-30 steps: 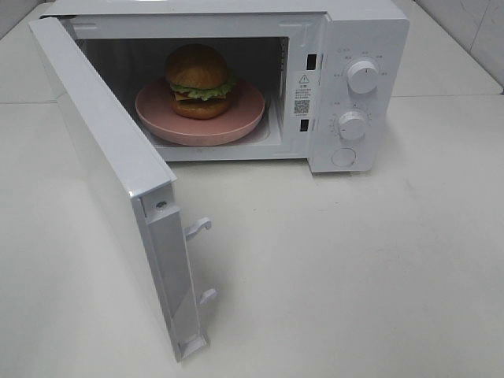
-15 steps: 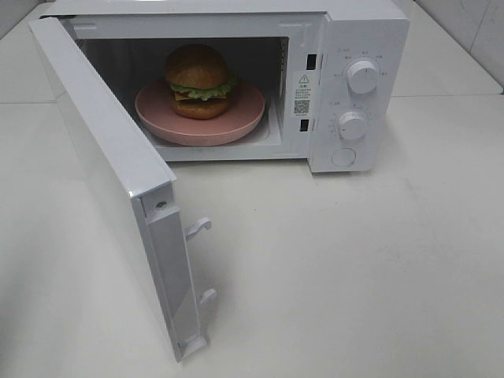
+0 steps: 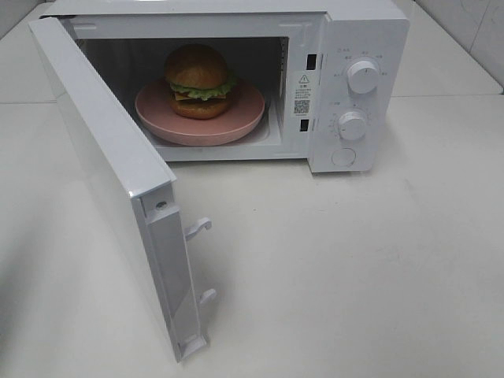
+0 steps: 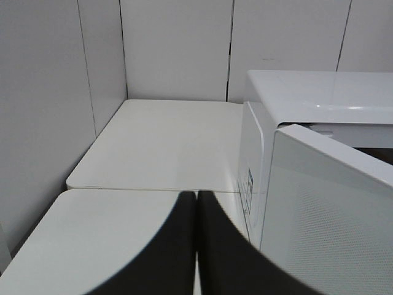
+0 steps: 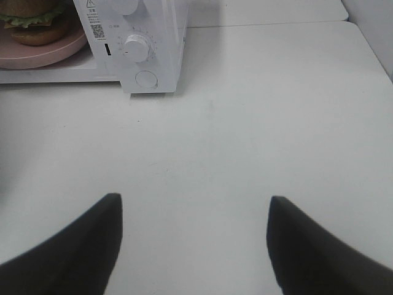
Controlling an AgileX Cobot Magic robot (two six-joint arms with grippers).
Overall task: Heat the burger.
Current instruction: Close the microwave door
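Observation:
The burger, golden-brown bun over green lettuce and a dark patty, sits on a pink plate inside the open white microwave. The microwave door swings out wide toward the front left. The right wrist view catches the burger at its corner, with my right gripper open over bare table in front of the microwave. In the left wrist view my left gripper is shut with nothing in it, to the left of the door's outer face. Neither gripper shows in the high view.
The microwave's control panel carries two knobs and a round button. Door latch hooks stick out from the door's edge. The white table spreads to the front and right. Grey wall panels stand behind the left side.

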